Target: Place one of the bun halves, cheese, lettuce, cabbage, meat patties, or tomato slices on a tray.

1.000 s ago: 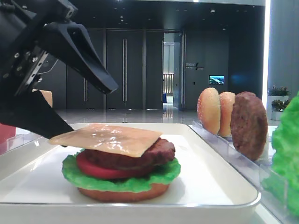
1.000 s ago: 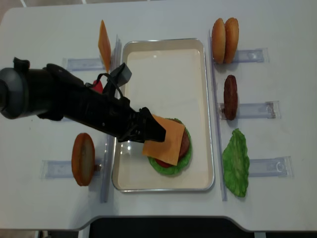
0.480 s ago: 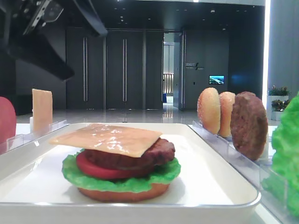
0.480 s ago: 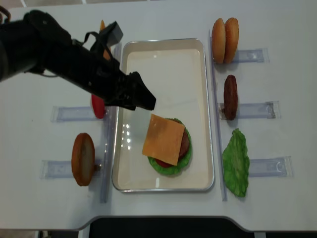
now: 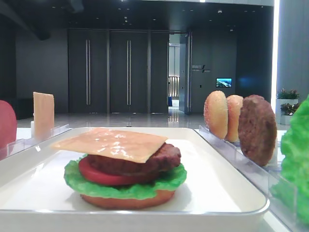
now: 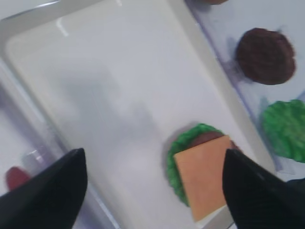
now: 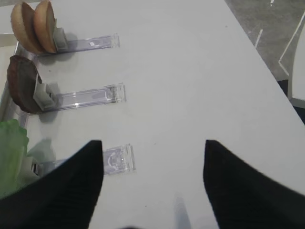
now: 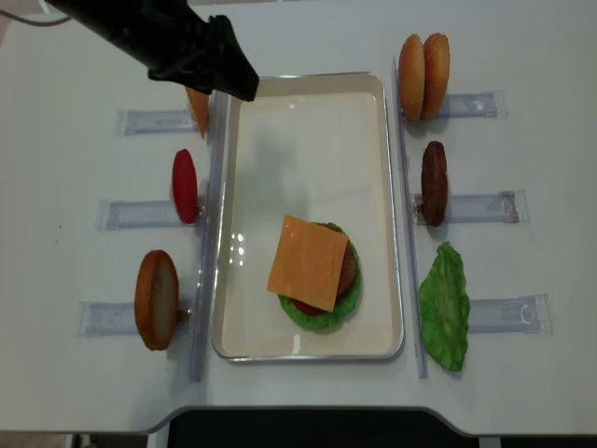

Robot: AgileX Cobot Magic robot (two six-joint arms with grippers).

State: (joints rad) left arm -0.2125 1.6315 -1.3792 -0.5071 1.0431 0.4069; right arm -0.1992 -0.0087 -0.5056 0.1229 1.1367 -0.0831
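We see the cheese [image 8: 309, 262] topping the stack on the tray [image 8: 308, 103], racks [image 8: 476, 207] of spares flanking it. Our left pincer [image 8: 238, 84] hangs open above the tray's far-left corner; the right pincer [image 7: 151, 157] is open too.

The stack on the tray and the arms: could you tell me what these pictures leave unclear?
- Bottom bun half: only its edge shows in the low front view; from overhead the cheese and lettuce cover it.
- Left gripper: the overhead view shows only its dark end at the tray corner.
- Right gripper: seen only by its own wrist camera.
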